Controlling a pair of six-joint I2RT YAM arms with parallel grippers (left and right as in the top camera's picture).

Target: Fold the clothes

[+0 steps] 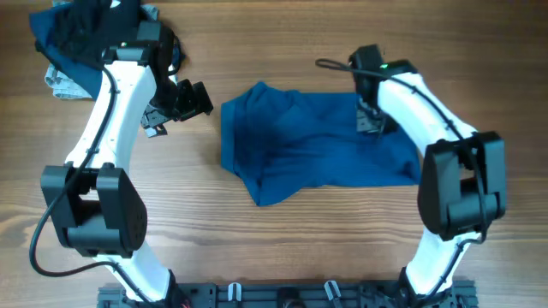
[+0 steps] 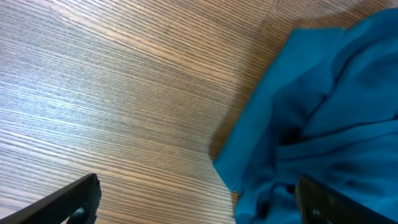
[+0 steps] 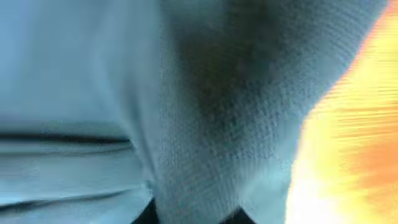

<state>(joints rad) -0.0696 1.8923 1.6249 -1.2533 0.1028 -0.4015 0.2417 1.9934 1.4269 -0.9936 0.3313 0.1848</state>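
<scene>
The blue shirt (image 1: 317, 141) lies partly folded and rumpled in the middle of the wooden table. My right gripper (image 1: 370, 120) is down on its upper right part. In the right wrist view a fold of the blue shirt (image 3: 217, 93) fills the frame and runs down between the two dark fingertips of my right gripper (image 3: 194, 214), slightly open. My left gripper (image 1: 199, 99) hangs open just left of the shirt's upper left corner. In the left wrist view its fingers (image 2: 68, 199) stand wide apart, with the shirt's edge (image 2: 323, 106) near the right one.
A heap of navy, black and pale patterned clothes (image 1: 64, 43) sits at the table's far left corner, behind the left arm. Bare wood (image 2: 124, 93) lies between the heap and the shirt. A black rail (image 1: 282, 295) runs along the front edge.
</scene>
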